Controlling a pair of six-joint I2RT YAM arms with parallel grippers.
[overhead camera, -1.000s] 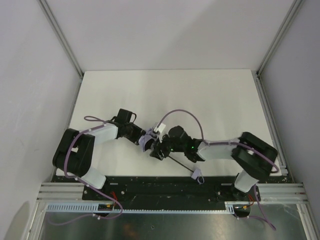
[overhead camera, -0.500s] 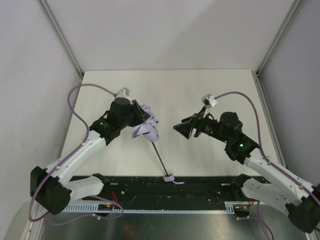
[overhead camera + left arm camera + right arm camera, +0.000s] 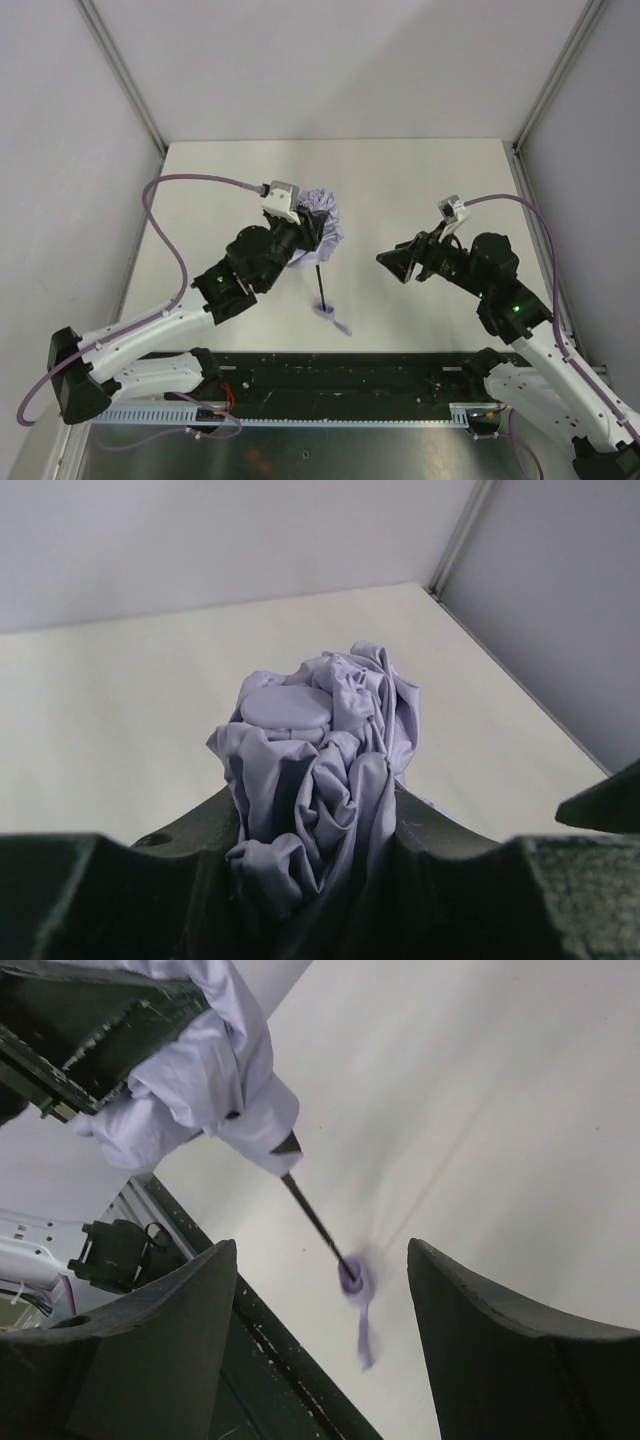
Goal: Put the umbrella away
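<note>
The umbrella [image 3: 318, 224] has a bunched pale lavender canopy, a thin black shaft [image 3: 319, 285] and a small pale handle [image 3: 328, 313] with a wrist loop. My left gripper [image 3: 304, 238] is shut on the canopy [image 3: 320, 780] and holds the umbrella up above the white table [image 3: 420, 180], handle hanging down. In the right wrist view the canopy [image 3: 210, 1080], the shaft [image 3: 315, 1220] and the blurred handle [image 3: 353, 1278] show ahead. My right gripper [image 3: 393, 261] is open and empty, to the right of the shaft and apart from it.
Grey walls with aluminium posts [image 3: 120, 70] enclose the white table on three sides. A black base rail [image 3: 330, 365] runs along the near edge. Lavender cables [image 3: 190, 185] arc over both arms.
Both arms have spread apart and risen. My left gripper lifted the canopy up and rightward, so the shaft now hangs nearly upright and the handle has left the near edge. My right gripper let go earlier.
</note>
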